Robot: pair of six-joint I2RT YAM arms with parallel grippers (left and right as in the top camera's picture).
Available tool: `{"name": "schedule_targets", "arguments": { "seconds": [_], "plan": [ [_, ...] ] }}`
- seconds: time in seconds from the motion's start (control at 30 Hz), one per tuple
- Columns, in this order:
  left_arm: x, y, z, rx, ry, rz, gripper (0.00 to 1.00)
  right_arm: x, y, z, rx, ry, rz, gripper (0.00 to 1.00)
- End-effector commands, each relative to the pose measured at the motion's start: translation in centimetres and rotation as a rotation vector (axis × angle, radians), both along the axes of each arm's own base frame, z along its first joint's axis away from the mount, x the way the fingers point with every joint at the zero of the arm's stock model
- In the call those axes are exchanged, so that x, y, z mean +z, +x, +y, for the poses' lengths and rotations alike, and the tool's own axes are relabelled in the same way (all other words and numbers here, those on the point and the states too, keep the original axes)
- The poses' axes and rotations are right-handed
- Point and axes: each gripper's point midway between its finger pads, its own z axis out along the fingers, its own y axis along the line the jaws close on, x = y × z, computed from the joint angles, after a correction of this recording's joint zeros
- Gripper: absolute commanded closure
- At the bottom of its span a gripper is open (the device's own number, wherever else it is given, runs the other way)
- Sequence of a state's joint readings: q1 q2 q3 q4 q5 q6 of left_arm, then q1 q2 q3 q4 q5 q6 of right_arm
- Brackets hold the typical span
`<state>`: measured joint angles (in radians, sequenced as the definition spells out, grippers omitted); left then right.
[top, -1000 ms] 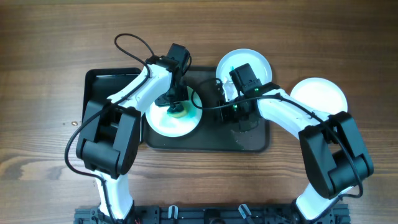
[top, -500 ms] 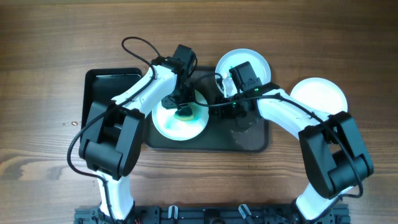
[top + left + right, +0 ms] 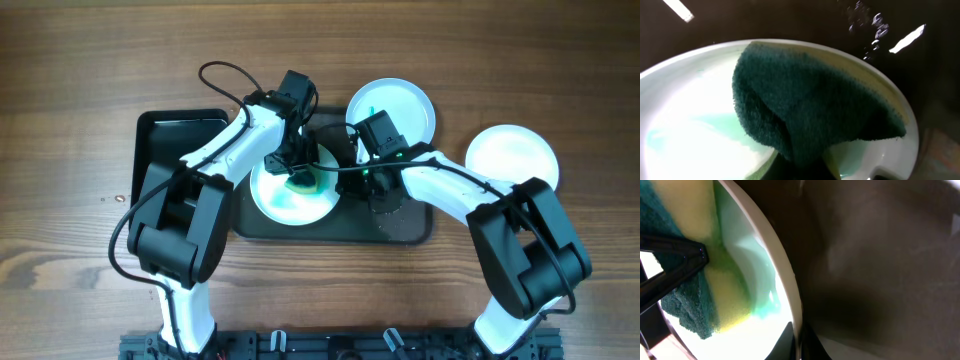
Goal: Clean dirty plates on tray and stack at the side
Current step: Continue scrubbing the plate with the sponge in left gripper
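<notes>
A white plate [image 3: 283, 200] with teal smears lies on the left part of the large dark tray [image 3: 405, 228]. My left gripper [image 3: 300, 178] is shut on a green and yellow sponge [image 3: 810, 105] and presses it on this plate's right side [image 3: 685, 130]. My right gripper [image 3: 342, 172] is shut on the same plate's right rim [image 3: 786, 285], one finger on each side [image 3: 800, 342]. The sponge also shows in the right wrist view [image 3: 695, 295]. A second smeared white plate [image 3: 405, 100] lies at the tray's back edge. A clean pale plate [image 3: 512, 155] lies on the table at the right.
A smaller black tray [image 3: 165, 140] stands to the left of the large tray, partly under my left arm. Wet specks show on the tray's right part [image 3: 395, 205]. Bare wooden table surrounds everything.
My left gripper has moved the sponge to the right along with the plate. The plate has shifted slightly right. My right gripper has moved left and closed on the plate's rim.
</notes>
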<state>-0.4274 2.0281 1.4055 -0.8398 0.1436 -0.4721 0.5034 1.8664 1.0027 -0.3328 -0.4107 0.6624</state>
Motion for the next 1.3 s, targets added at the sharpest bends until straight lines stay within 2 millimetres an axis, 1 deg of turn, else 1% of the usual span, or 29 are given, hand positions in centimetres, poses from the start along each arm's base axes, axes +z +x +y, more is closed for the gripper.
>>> {"name": "schedule_targets", "arguments": {
  "seconds": [0.0, 0.07, 0.1, 0.13, 0.2, 0.23, 0.27, 0.37, 0.4, 0.5, 0.6, 0.63, 0.67, 0.83, 0.97, 1.03, 1.07, 1.13, 1.27],
  "plan": [
    [-0.2, 0.8, -0.6, -0.109, 0.002, -0.048, 0.96, -2.3, -0.7, -0.5, -0.036, -0.043, 0.061, 0.96],
    [-0.4, 1.3, 1.5, -0.084, 0.124, -0.078, 0.96, -2.3, -0.7, -0.5, -0.041, -0.043, 0.064, 0.96],
    [-0.4, 1.6, 3.3, -0.043, 0.221, -0.096, 0.96, -2.3, -0.7, -0.5, -0.042, -0.043, 0.064, 0.96],
    [0.0, 1.8, 5.2, 0.012, 0.325, -0.111, 0.96, -2.3, -0.7, -0.5, -0.043, -0.044, 0.064, 0.96],
    [1.2, 2.0, 7.7, 0.09, 0.463, -0.132, 0.96, -2.4, -0.6, -0.6, -0.044, -0.046, 0.063, 0.96],
    [1.9, 2.0, 8.5, 0.117, 0.511, -0.139, 0.96, -2.4, -0.6, -0.6, -0.044, -0.047, 0.063, 0.96],
    [2.4, 2.0, 8.9, 0.135, 0.533, -0.143, 0.96, -2.4, -0.6, -0.6, -0.045, -0.047, 0.063, 0.96],
    [2.9, 2.1, 8.7, 0.142, 0.524, -0.137, 0.96, -2.4, -0.7, -0.6, -0.044, -0.048, 0.065, 0.96],
    [2.7, 1.9, 8.2, 0.139, 0.499, -0.122, 0.96, -2.4, -0.7, -0.6, -0.044, -0.048, 0.066, 0.96],
    [1.9, 0.8, 5.9, 0.114, 0.363, -0.048, 0.96, -2.4, -0.7, -0.7, -0.044, -0.049, 0.066, 0.96],
    [1.3, 0.0, 2.6, 0.042, 0.193, 0.007, 0.96, -2.4, -0.6, -0.8, -0.048, -0.046, 0.068, 0.96],
    [1.0, -0.3, 1.0, -0.002, 0.121, 0.015, 0.96, -2.4, -0.6, -0.8, -0.046, -0.046, 0.069, 0.96],
    [0.7, -0.5, 0.3, -0.024, 0.091, 0.015, 0.96, -2.4, -0.6, -0.8, -0.047, -0.046, 0.07, 0.96],
    [-0.7, -1.0, -2.0, -0.1, -0.004, 0.001, 0.96, -2.4, -0.7, -0.8, -0.046, -0.046, 0.071, 0.96],
    [-2.1, -1.0, -3.1, -0.119, -0.055, 0.013, 0.96, -2.3, -0.7, -0.7, -0.043, -0.039, 0.073, 0.96],
    [-2.8, -1.2, -4.4, -0.167, -0.126, 0.027, 0.96, -2.3, -0.7, -0.7, -0.044, -0.039, 0.073, 0.96],
    [-3.0, -1.4, -5.4, -0.205, -0.184, 0.039, 0.96, -2.3, -0.7, -0.7, -0.044, -0.039, 0.073, 0.96],
    [-3.0, -1.9, -6.7, -0.275, -0.267, 0.049, 0.96, -2.3, -0.7, -0.7, -0.044, -0.039, 0.074, 0.96],
    [-1.9, -2.8, -8.4, -0.404, -0.389, 0.043, 0.96, -2.3, -0.7, -0.7, -0.044, -0.039, 0.073, 0.96]
  ]
}}
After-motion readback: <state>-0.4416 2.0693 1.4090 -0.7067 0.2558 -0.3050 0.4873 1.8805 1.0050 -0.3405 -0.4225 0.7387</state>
